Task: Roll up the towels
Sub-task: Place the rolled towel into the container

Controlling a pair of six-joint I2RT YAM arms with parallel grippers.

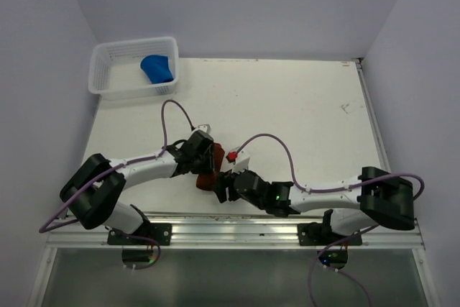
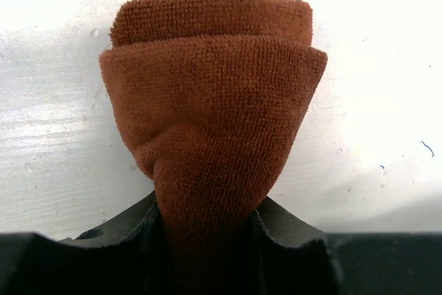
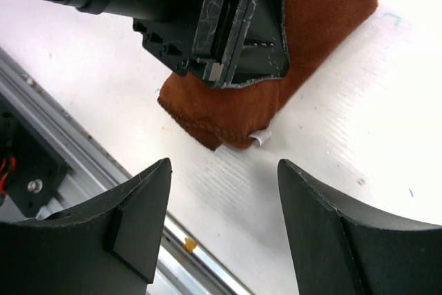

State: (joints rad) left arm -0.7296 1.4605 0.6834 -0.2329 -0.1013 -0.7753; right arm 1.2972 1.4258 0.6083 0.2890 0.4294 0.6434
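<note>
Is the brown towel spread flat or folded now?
Folded: the left wrist view shows the brown towel in stacked layers, narrowing where the left gripper pinches it.

Table (image 1: 302,113) with brown towel (image 1: 207,180), basket (image 1: 129,92)

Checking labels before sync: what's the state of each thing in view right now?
brown towel: on the table, folded in layers, near end bunched in the left gripper.
blue towel: bundled up, lying inside the basket.
basket: upright at the table's far left corner, holding only the blue towel.
left gripper: shut on the brown towel.
right gripper: open, empty, beside the brown towel.
</note>
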